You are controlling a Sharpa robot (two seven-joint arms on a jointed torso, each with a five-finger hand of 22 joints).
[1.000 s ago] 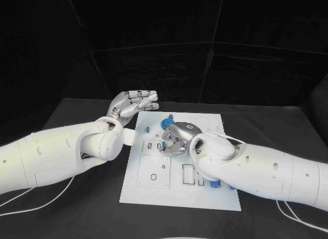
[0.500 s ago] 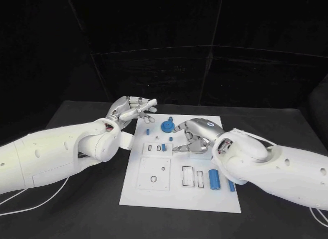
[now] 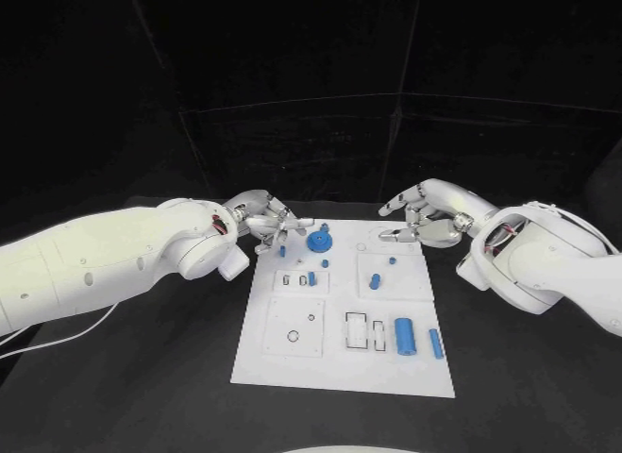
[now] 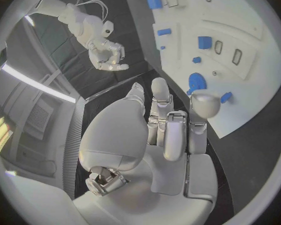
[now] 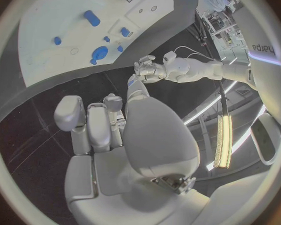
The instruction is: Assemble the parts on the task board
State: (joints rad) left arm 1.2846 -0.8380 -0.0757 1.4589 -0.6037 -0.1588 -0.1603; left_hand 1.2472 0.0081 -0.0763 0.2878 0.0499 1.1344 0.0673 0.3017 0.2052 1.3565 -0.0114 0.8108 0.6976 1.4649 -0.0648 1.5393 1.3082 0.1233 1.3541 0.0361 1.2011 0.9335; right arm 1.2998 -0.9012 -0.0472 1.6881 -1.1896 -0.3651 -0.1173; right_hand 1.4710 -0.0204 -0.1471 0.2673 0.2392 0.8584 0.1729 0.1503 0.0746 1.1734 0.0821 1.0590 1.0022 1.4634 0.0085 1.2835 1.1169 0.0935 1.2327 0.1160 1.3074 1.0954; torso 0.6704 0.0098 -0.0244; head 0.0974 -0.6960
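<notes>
Two blue cylinders [image 3: 406, 336] lengthwise along board [image 3: 291, 363]

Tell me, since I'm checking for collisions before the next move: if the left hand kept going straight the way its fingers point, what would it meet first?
Probably the round blue part at the task board's far end; the left hand points right at it. Height above the board is hard to judge.

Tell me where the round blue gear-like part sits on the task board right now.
In the head view the blue gear-like part sits near the task board's far edge, toward its left side, just beside the left hand's fingertips.
</notes>
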